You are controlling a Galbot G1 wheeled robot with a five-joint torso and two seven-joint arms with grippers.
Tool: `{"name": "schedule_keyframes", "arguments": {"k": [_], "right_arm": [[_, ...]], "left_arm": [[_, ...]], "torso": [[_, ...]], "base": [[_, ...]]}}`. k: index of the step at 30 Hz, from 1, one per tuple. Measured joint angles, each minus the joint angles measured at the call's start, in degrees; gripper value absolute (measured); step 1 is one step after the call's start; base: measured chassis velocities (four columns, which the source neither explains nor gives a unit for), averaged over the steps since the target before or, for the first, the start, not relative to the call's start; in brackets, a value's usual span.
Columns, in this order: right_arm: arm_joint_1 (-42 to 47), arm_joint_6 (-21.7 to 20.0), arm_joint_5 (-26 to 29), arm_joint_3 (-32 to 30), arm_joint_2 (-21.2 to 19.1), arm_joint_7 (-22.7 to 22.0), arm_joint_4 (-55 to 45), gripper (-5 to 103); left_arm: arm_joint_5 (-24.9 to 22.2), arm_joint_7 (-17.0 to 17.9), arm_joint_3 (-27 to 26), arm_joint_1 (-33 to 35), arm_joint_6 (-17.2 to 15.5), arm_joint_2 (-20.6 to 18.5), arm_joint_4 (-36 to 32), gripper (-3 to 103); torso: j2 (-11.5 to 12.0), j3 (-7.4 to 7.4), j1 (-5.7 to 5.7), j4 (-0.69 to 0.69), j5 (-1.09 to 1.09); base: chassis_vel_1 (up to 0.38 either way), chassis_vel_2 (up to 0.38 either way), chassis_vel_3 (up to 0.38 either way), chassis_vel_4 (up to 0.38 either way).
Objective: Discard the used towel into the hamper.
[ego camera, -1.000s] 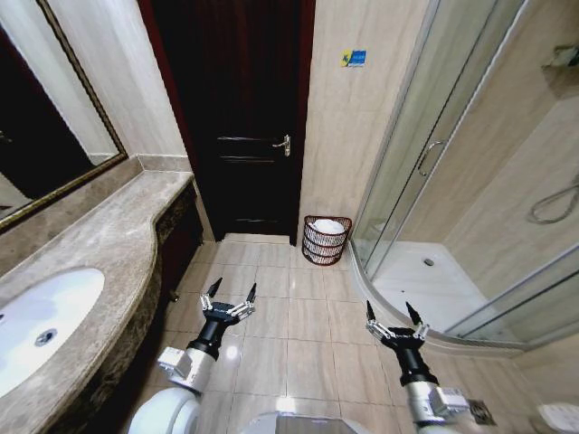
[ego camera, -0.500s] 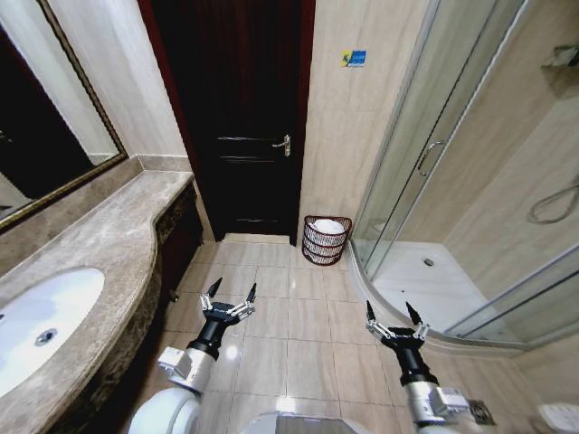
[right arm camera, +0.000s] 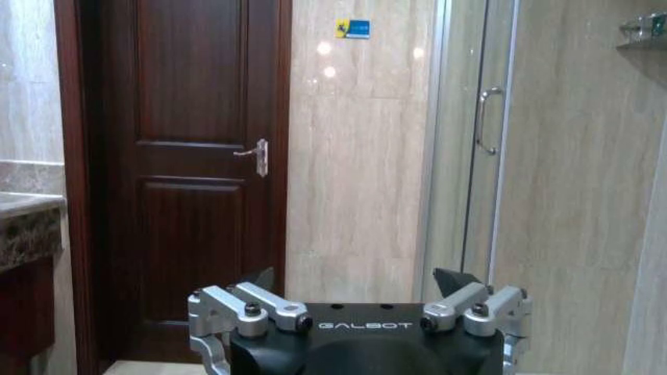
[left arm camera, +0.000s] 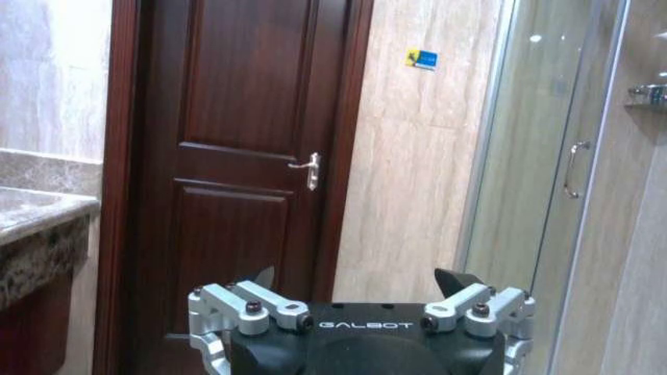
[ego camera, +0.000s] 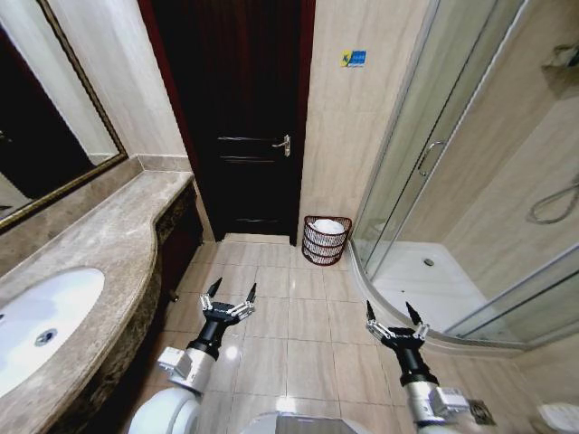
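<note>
Hamper (ego camera: 327,239) well beyond both spread, empty claws.

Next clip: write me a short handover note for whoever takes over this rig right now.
Left gripper: open, empty, held at about vanity-top height over the floor tiles.
Right gripper: open, empty, same height, near the shower curb.
Hamper: on the floor against the wall between door and shower, something white already inside, likely the towel.
Done: apparently the drop.
Left: nothing visible; confirm.

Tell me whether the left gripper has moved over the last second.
No. The left gripper hangs open above the same floor tile, level with the vanity's edge, as before.
</note>
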State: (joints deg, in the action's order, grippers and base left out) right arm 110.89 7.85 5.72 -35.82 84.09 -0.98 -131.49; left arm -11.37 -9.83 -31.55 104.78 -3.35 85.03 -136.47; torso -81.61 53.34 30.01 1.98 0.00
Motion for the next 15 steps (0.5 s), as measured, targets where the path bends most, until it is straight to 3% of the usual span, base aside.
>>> {"name": "schedule_keyframes", "arguments": {"k": [15], "right_arm": [[0.00, 0.00, 0.00, 0.00, 0.00, 0.00, 0.00, 100]], "left_arm": [[0.00, 0.00, 0.00, 0.00, 0.00, 0.00, 0.00, 100]], "torso": [[0.00, 0.00, 0.00, 0.00, 0.00]], "base": [[0.000, 0.000, 0.000, 0.000]]}}
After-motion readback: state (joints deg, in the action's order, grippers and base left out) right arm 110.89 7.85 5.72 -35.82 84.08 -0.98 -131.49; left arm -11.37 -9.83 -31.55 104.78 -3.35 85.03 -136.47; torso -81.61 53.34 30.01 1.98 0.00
